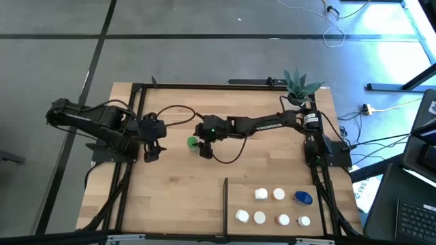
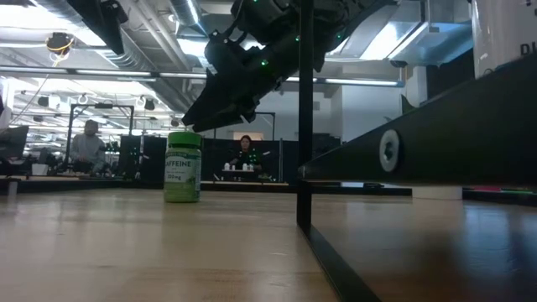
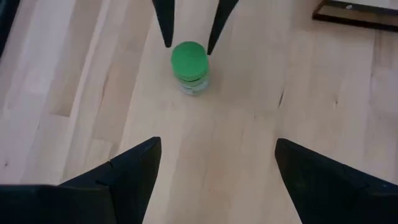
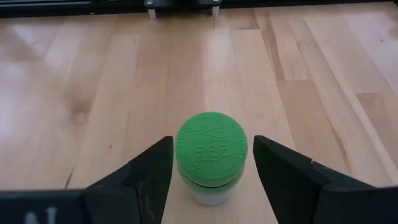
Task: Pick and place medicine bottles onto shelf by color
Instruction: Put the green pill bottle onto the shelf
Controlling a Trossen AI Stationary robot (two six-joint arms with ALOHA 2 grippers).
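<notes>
The green bottle [image 1: 193, 142] stands upright on the bare desk [image 1: 170, 197] near its middle, long axis vertical, well apart from the shelf [image 1: 327, 187] at the near right, where seven bottles already sit: six white-capped ones [image 1: 269, 195] and a blue one [image 1: 304, 197], all to the right of the thin black divider bar [image 1: 225, 204]. The right claw [image 1: 204, 146] reaches across from the right and is poised at the green bottle; in the right wrist view its two dark fingers [image 4: 149, 171] flank the green cap [image 4: 211, 147], one on each side, with a narrow strip of desk visible between each finger and the cap, so the claw appears spread about the bottle rather than clenched on it. In the low view the claw [image 2: 220, 107] hangs slightly above and to the right of the bottle [image 2: 183, 166], which rests on the desk. The left claw [image 1: 151, 151] waits just to the left of the bottle, released and wide, aimed at it, as its wrist view shows [image 3: 211, 168]. The right arm is the nearer and is already straddling the bottle; the coming move appears to turn on lowering along the vertical axis and closing across the cap. A potted plant [image 1: 300, 85] stands at the far right corner.
</notes>
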